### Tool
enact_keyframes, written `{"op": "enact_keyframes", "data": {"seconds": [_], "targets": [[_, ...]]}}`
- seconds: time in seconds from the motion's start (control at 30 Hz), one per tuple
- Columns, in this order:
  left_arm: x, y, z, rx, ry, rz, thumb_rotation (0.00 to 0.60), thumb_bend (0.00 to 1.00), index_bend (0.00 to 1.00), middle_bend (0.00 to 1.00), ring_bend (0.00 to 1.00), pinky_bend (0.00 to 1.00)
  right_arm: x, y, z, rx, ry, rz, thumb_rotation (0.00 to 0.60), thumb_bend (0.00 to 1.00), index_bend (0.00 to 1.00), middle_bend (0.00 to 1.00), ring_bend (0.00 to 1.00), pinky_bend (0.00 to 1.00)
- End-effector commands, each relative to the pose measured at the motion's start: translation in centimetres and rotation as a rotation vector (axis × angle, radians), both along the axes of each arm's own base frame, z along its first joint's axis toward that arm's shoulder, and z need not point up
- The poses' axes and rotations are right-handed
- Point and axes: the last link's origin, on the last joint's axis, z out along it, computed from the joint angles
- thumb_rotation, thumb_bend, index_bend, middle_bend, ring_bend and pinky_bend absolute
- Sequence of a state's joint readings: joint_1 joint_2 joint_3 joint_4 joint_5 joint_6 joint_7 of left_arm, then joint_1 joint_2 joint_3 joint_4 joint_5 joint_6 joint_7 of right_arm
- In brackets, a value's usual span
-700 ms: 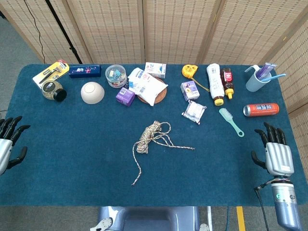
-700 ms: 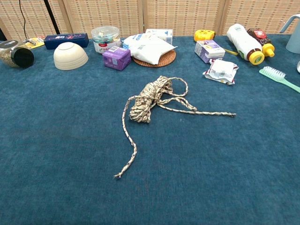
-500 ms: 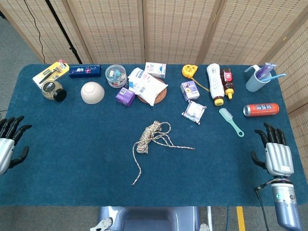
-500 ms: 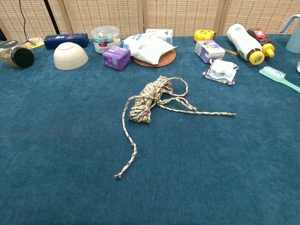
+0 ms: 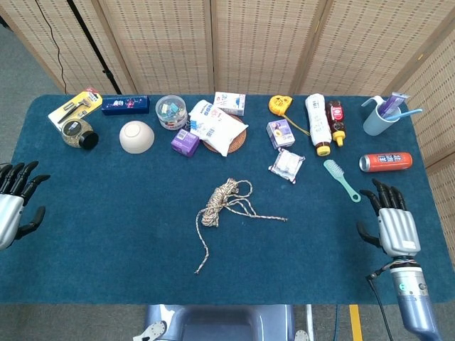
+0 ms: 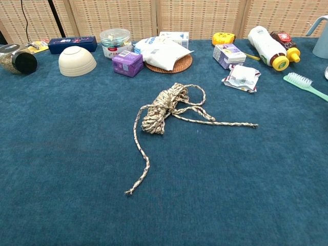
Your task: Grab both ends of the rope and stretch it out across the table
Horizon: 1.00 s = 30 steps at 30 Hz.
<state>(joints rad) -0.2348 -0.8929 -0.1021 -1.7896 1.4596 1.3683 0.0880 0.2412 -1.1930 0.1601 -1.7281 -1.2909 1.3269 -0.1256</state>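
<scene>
Both of my hands hover empty at opposite edges of the blue table (image 5: 106, 213): my left hand (image 5: 15, 202) at the left border, fingers apart and pointing toward the far side, and my right hand (image 5: 389, 224) near the right border, back plate up, fingers likewise spread and holding nothing. Neither hand shows in the chest view.

Between them, near the middle of the cloth, lies the speckled rope (image 5: 219, 201), well apart from either hand. Most of it is bunched in a loose coil (image 6: 160, 109), with a few open loops on the coil's far-right side. One loose end (image 5: 198, 270) trails from the coil toward the near edge, closer to my left side; the other end (image 5: 284, 219) runs out flat toward my right hand and stops well short of it.

Along the far side stands a row of household goods: a razor pack (image 5: 75, 106), a glass jar (image 5: 77, 134), an upturned cream bowl (image 5: 136, 136), a purple box (image 5: 185, 142), a white pouch on a wicker mat (image 5: 217, 126), a yellow tape measure (image 5: 280, 104), a white bottle (image 5: 318, 123), a green brush (image 5: 341, 179), a red can (image 5: 384, 161) and a blue cup (image 5: 377, 118) of toothbrushes. The brush and can lie just beyond my right hand.
</scene>
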Motion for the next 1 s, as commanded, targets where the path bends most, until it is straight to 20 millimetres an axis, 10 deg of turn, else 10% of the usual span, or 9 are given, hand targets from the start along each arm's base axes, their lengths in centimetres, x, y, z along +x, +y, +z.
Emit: {"op": "enact_keyframes", "data": {"seconds": [0.03, 0.4, 1.0], "targets": [[0.2, 0.2, 0.0, -0.001, -0.002, -0.004, 0.600, 0.43, 0.20, 0.07, 0.00, 0.00, 0.5, -0.4, -0.4, 0.007, -0.011, 0.016, 0.600, 0.40, 0.21, 0.04, 0.00, 0.00], [0.7, 1.5, 0.4, 0.005, 0.006, -0.019, 0.600, 0.43, 0.20, 0.07, 0.00, 0.00, 3.4, -3.1, -3.5, 0.085, -0.033, 0.111, 0.600, 0.60, 0.29, 0.10, 0.00, 0.00], [1.7, 3.5, 1.1, 0.020, 0.031, -0.051, 0.600, 0.43, 0.20, 0.07, 0.00, 0.00, 7.6, -6.1, -11.4, 0.294, -0.052, 0.195, 0.600, 0.56, 0.35, 0.10, 0.00, 0.00]]}}
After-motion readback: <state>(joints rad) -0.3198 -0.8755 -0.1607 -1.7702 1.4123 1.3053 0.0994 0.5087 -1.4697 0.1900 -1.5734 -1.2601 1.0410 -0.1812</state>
